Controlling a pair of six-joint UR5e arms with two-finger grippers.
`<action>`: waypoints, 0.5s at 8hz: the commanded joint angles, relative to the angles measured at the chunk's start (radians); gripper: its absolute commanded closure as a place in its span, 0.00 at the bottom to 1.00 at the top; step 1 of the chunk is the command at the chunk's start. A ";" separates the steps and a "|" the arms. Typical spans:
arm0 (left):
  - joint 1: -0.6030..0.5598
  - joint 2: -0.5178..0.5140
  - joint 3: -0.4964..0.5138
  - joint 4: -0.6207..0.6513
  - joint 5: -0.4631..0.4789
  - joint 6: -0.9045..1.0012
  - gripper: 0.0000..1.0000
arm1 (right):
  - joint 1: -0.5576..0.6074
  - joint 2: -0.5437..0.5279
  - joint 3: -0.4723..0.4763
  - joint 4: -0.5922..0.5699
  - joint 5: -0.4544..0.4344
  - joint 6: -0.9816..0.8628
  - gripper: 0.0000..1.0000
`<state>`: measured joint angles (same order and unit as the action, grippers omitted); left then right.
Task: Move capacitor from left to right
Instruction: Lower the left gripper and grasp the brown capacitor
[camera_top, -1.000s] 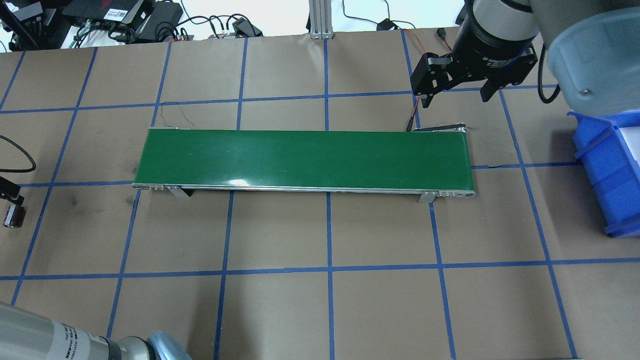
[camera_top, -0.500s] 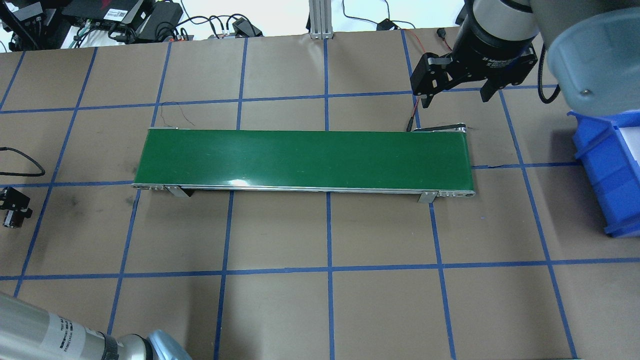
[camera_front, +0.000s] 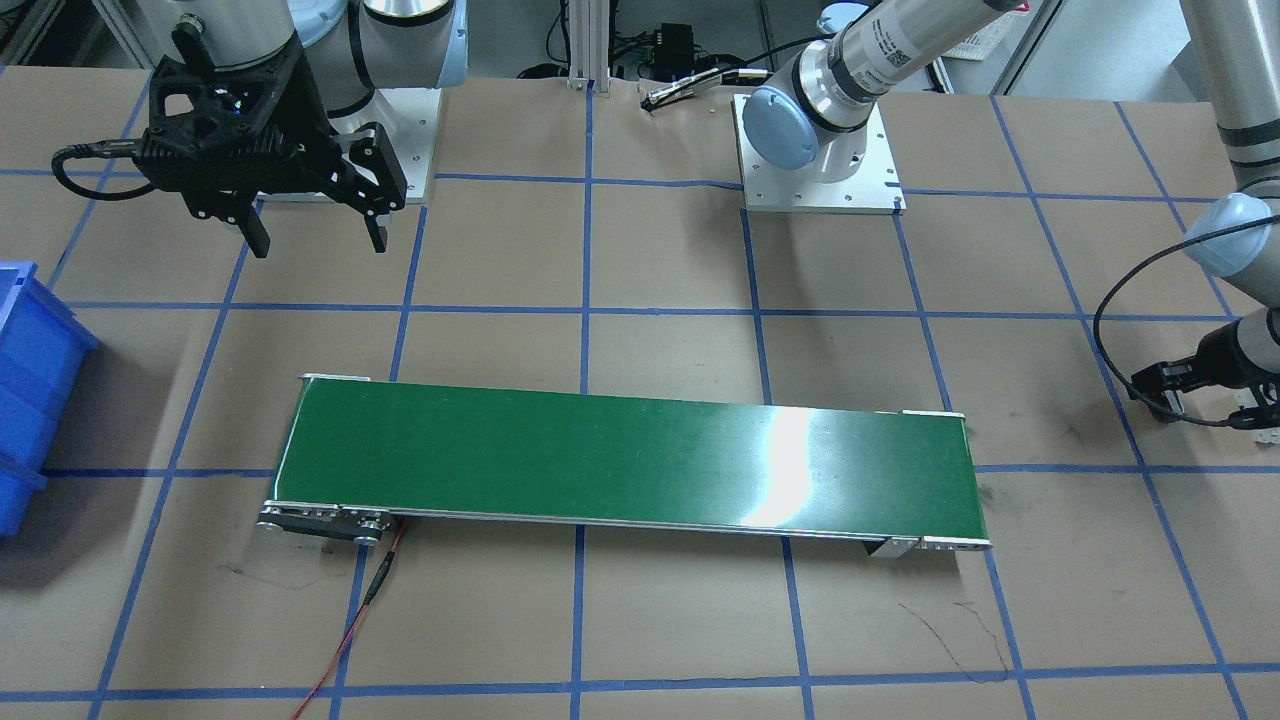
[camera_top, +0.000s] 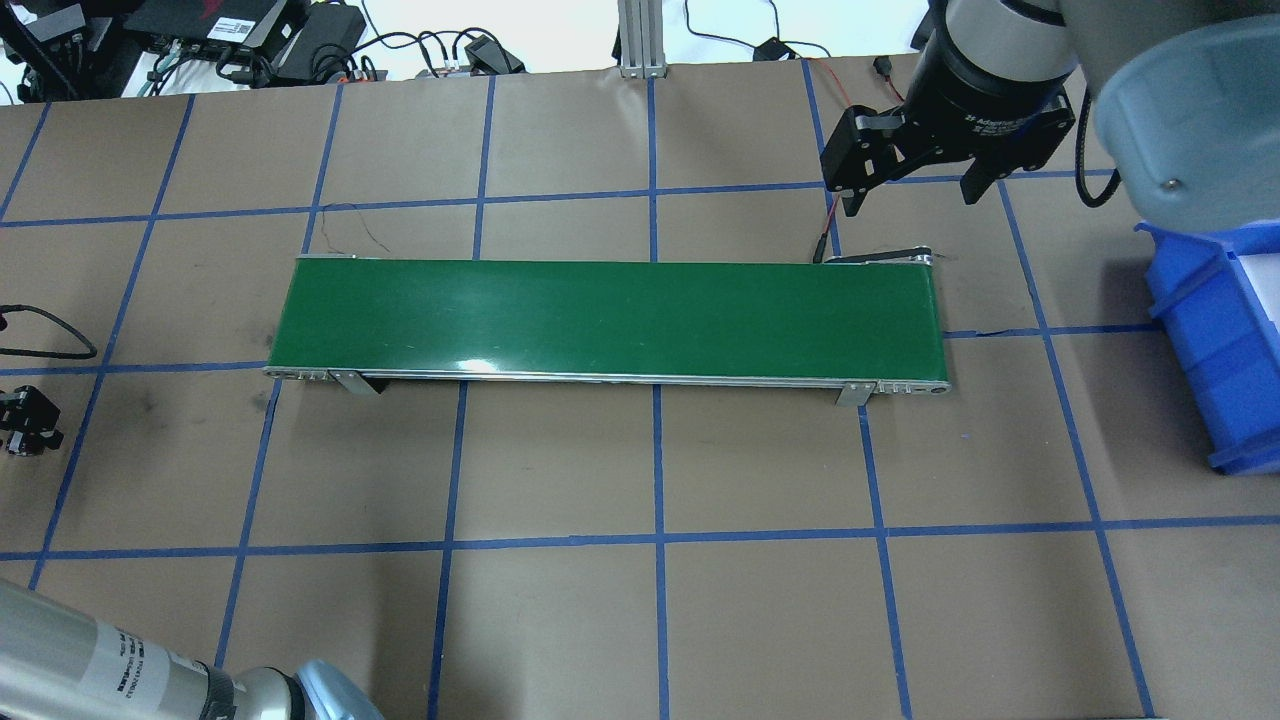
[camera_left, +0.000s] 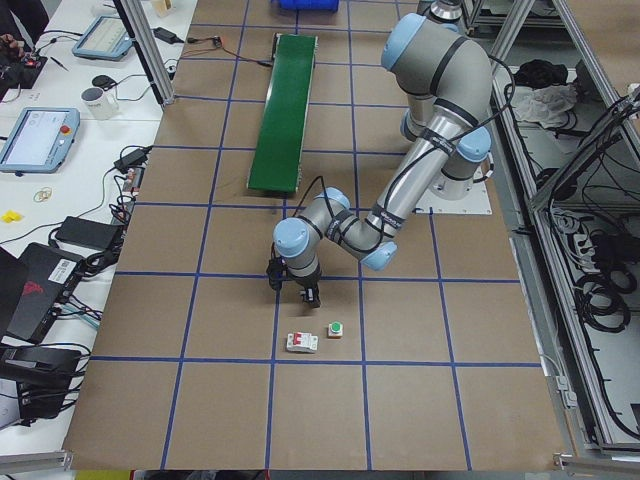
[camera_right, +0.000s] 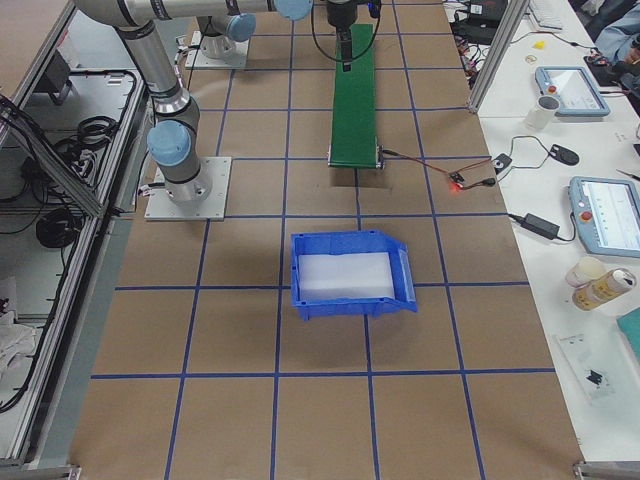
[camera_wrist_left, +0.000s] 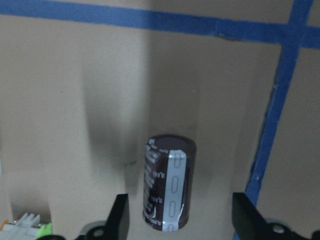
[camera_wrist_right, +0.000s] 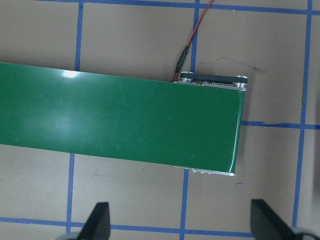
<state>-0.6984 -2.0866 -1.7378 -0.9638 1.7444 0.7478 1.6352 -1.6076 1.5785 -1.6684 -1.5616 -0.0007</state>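
Capacitor (camera_wrist_left: 169, 189) is found lower centre, on the counter (camera_wrist_left: 75, 100) between the left gripper's (camera_wrist_left: 181, 202) spread fingers (camera_wrist_left: 119, 220), untouched. Its long axis is set across their closing line. Right gripper (camera_top: 905, 190): likewise spread, well apart.

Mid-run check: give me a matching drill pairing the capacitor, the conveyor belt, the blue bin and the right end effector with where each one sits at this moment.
Things:
1. dark brown cylindrical capacitor
2. long green conveyor belt
3. blue plastic bin
4. right end effector

Places or states:
A. open, in the air near the belt's right end
B. at the table's right end, white inside
C. between the open fingers of the left end effector
D. across the table's middle

Pairs: 1-C, 2-D, 3-B, 4-A
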 joint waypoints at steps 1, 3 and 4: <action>0.000 -0.001 0.001 0.011 0.000 0.048 1.00 | 0.000 0.000 0.000 0.001 0.000 0.001 0.00; 0.000 0.017 0.001 0.008 0.001 0.064 1.00 | 0.000 0.000 0.000 0.001 0.000 -0.001 0.00; -0.003 0.054 0.000 -0.007 0.000 0.068 1.00 | 0.000 0.000 0.000 0.002 0.000 0.001 0.00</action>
<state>-0.6981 -2.0774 -1.7371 -0.9557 1.7458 0.8019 1.6352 -1.6072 1.5784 -1.6674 -1.5616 -0.0007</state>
